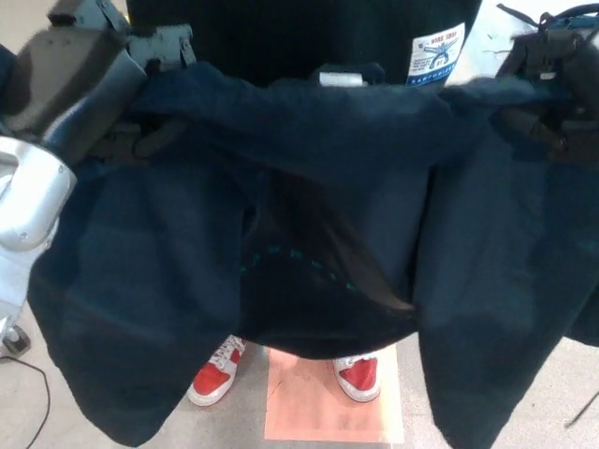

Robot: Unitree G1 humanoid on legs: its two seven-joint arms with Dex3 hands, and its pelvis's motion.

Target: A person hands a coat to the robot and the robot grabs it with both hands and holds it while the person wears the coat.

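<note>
Dark navy coat (318, 187), soft matte cloth, hangs spread wide between both hands, collar edge up. Left hand (140, 89) fingers closed on the left shoulder; right hand (547, 89) fingers closed on the right. Person (299, 33) stands just behind; red-and-white shoes (213, 374) on the floor.

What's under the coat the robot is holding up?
Below the coat hem show two red and white shoes, one on a reddish floor mat, the other on the grey floor beside it. The person's legs are covered by the coat; only a dark top shows above it.
</note>
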